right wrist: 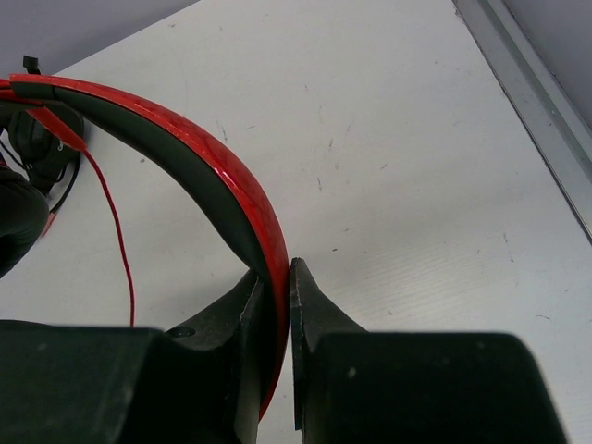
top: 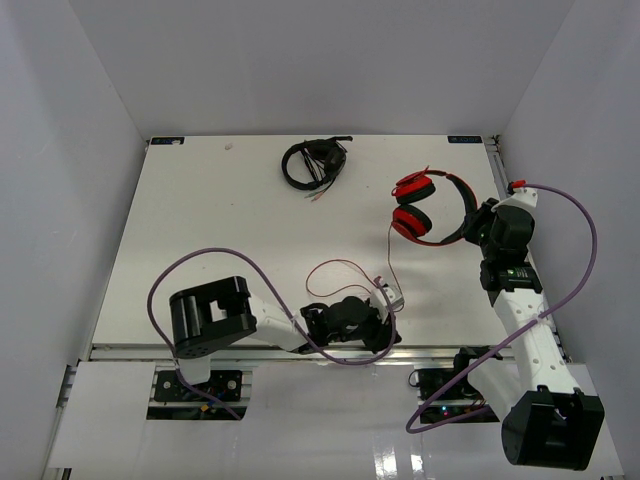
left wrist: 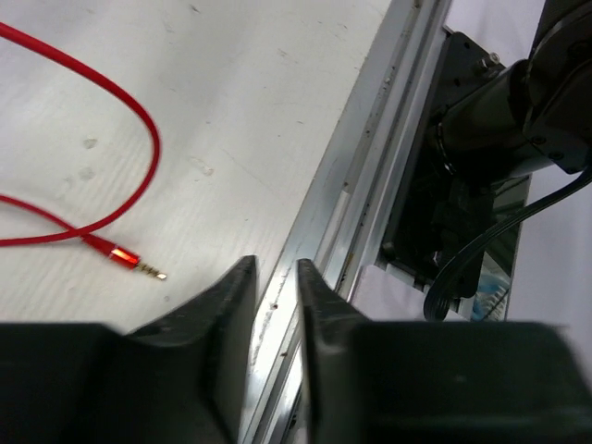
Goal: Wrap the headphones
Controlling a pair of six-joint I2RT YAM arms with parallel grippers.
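We've got the red headphones held up over the far right of the desk, with the right jaws clenched on the headband, near the top of its arc. Good spot, we reckon: the band looks like the stiff bit, light and springy, maybe a touch slick.

The cable is the awkward part. It's thin and floppy, and it trails back across the desk toward the near edge. Its plug lies flat just beside the left jaws, which are parted a little with nothing in them. We'd pinch right behind the plug, where it's likely stiffest.

The right arm reaches out along the right side, wrist turned inward. The left arm is folded low along the near rail. The black headphones sit well apart at the far edge.
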